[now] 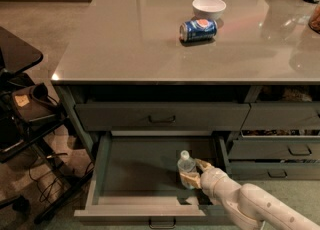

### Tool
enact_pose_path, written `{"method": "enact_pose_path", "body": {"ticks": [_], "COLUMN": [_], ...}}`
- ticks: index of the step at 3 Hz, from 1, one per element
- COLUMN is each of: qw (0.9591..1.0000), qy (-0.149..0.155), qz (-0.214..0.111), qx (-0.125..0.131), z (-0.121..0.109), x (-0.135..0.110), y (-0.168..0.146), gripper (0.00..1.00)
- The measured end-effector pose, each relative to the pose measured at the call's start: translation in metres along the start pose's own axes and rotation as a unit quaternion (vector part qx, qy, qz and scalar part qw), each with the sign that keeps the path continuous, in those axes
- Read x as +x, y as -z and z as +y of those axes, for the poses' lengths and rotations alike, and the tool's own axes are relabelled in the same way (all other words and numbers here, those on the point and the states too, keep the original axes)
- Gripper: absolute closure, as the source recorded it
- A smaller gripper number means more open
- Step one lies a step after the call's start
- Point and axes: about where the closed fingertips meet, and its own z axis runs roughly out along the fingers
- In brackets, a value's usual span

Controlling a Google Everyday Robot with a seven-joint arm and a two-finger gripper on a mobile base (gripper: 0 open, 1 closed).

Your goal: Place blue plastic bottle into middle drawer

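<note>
The blue plastic bottle, clear with a white cap, stands upright inside the open middle drawer, toward its right side. My gripper reaches in from the lower right on a white arm, and its tan fingers are opening around the bottle's lower body. The bottle's base is at or just above the drawer floor; I cannot tell which. The matching top drawer above is closed.
A blue soda can lies on its side on the grey countertop beside a white bowl. Narrower drawers stand at the right. A black cart with cables stands to the left on the floor.
</note>
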Motion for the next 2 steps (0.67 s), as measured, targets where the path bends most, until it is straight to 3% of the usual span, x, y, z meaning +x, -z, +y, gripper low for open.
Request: {"method": "enact_pose_path", "body": {"ticks": [2], "qw": [1.0], "qy": [0.0], "qz": [0.0], "qx": [0.0], "z": [0.0], "x": [0.0], "y": [0.0], "gripper": [0.35]}}
